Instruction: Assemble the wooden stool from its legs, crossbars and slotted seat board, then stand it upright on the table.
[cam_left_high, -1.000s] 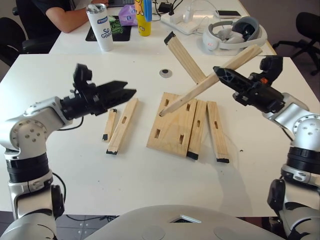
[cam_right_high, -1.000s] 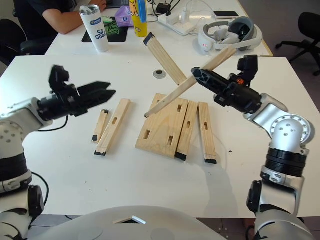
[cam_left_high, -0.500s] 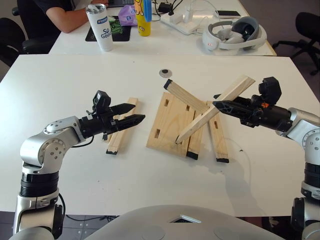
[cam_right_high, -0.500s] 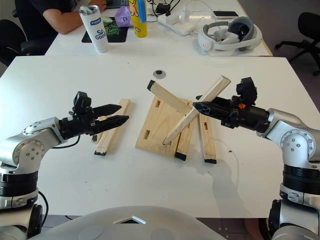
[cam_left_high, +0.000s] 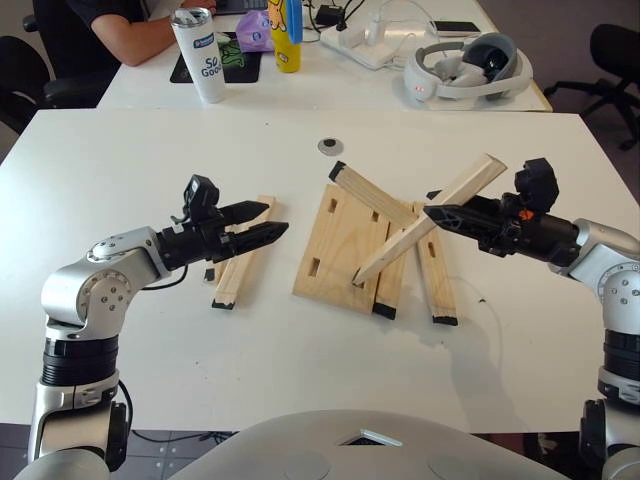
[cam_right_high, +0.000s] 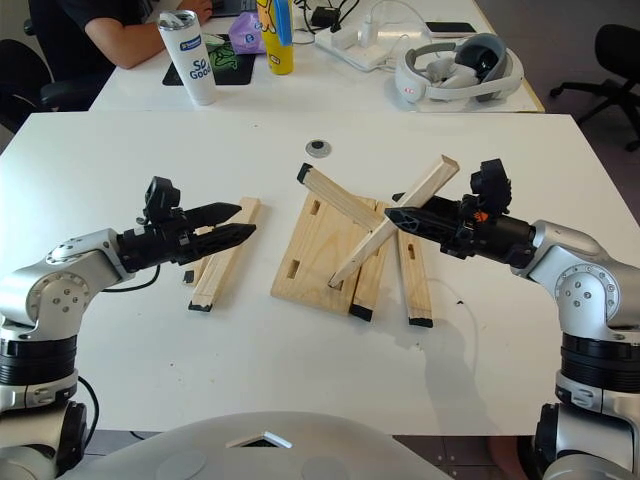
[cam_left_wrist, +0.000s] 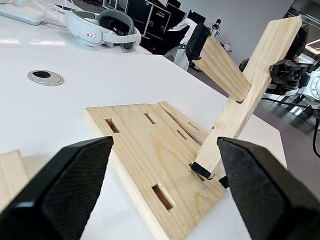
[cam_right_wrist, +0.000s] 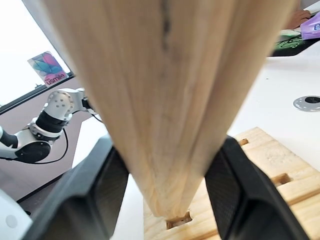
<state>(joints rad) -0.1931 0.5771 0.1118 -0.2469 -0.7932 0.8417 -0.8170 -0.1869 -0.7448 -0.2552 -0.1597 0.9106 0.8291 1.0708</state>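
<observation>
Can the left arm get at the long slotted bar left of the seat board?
Probably yes: the open left end effector hovers over the bar, nothing between; the right end effector holds its leg over the seat board.

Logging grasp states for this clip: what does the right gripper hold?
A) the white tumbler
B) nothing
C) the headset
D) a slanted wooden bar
D: the right gripper has its jaws shut on the wooden bar, which slants down to the seat board.
</observation>
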